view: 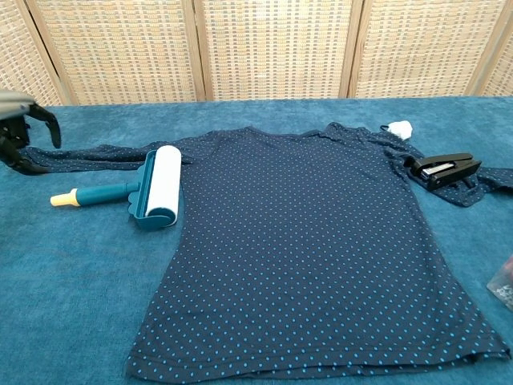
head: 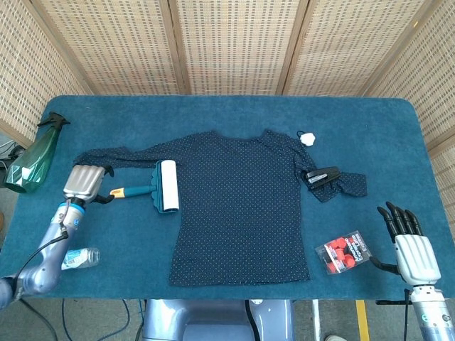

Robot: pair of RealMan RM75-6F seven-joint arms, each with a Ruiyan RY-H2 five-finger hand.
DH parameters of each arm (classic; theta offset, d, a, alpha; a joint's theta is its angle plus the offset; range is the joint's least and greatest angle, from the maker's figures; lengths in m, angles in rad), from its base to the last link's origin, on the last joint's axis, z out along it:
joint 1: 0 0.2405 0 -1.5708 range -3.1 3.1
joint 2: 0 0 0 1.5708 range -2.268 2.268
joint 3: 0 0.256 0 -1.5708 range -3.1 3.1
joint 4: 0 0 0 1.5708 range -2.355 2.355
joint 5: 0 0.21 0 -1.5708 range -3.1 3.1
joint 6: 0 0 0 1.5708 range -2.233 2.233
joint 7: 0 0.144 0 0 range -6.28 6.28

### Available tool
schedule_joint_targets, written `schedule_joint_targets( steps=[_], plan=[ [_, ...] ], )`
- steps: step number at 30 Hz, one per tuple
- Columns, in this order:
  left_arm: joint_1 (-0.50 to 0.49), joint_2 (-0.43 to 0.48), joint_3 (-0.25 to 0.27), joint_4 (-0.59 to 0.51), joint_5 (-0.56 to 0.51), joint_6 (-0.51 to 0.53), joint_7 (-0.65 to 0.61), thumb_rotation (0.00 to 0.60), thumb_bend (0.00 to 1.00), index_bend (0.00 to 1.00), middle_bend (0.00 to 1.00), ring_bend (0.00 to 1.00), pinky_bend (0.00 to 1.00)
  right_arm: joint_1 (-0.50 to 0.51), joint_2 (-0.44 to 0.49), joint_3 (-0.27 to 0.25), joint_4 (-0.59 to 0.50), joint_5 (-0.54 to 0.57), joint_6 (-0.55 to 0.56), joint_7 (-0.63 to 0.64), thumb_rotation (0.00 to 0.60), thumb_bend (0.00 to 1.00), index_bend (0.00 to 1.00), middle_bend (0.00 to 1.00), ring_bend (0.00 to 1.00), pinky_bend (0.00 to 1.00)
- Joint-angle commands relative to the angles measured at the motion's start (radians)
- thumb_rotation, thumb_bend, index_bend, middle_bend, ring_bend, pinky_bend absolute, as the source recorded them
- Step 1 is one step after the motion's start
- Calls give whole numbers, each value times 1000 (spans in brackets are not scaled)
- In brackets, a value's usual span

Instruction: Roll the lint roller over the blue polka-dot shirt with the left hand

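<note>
The blue polka-dot shirt [head: 238,206] [view: 313,241] lies flat in the middle of the table. The lint roller [head: 160,187] [view: 152,191], teal with a white roll and a yellow handle tip, lies across the shirt's left edge, handle pointing left. My left hand [head: 85,182] [view: 22,128] hovers just left of the handle tip with fingers curled downward and apart, holding nothing. My right hand [head: 414,249] hovers open at the table's front right corner, away from the shirt.
A green spray bottle [head: 35,156] lies at the left edge. A small clear bottle [head: 77,258] lies front left. A black stapler [head: 321,175] [view: 441,170] sits on the right sleeve, a white ball [head: 308,138] behind it. A pack of red pieces [head: 344,251] lies front right.
</note>
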Motion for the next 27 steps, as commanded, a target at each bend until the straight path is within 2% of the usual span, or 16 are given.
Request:
schedule_joint_targets(
  steps=[1,11,18,27],
  plan=[
    [-26,-33,16,34,-29,-10,24,600,266,383,953,811,751,0,0,1,1,2,-1,1,600,96,0,0,0,0],
    [-73,-132,46,151,-68,-22,52,600,270,407,953,811,751,4,-4,3,14,18,-19,11,600,96,0,0,0,0],
    [-124,-222,57,270,-104,-67,61,600,274,422,953,811,751,10,-11,6,30,39,-39,16,600,96,0,0,0,0],
    [-156,-296,72,370,-111,-99,47,600,281,452,953,810,751,13,-16,9,42,51,-51,16,600,96,0,0,0,0]
  ],
)
